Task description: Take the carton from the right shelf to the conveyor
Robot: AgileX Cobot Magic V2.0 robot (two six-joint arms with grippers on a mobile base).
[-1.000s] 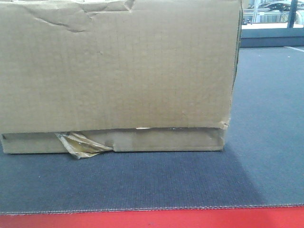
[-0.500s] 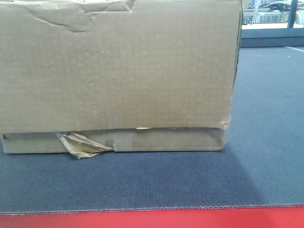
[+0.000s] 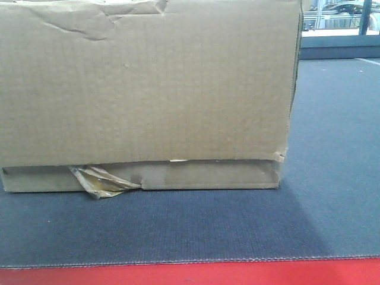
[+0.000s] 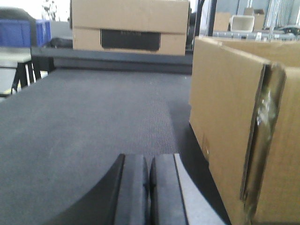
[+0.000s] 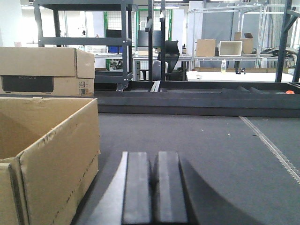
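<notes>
Since the carton point(image 3: 145, 95) is already sitting flat on the belt point(image 3: 332, 166), with the red frame point(image 3: 190, 273) running along the near edge, I'd say the carrying part is basically done and we're at the let-go-and-back-off stage. Neither claw is holding anything.

The left claw point(image 4: 150, 187) has its two dark pads pressed together with nothing between them. It hangs low over bare belt, and the carton's side wall point(image 4: 225, 117) stands just beside it on its right, not touching as far as I can tell.

The right claw point(image 5: 154, 187) is the same deal: pads together, empty, low over the belt. The carton's corner point(image 5: 56, 154) is just off to its left, apart from it. So the carton sits between the two claws.

A second box point(image 4: 131, 28) with a dark label stands well back on the far side, probably not ours.

Next move, my guess: pull both arms straight back and up, staying clear of the walls so the carton doesn't get nudged or dragged. I can pick out metal shelving beyond the far side of the belt.
</notes>
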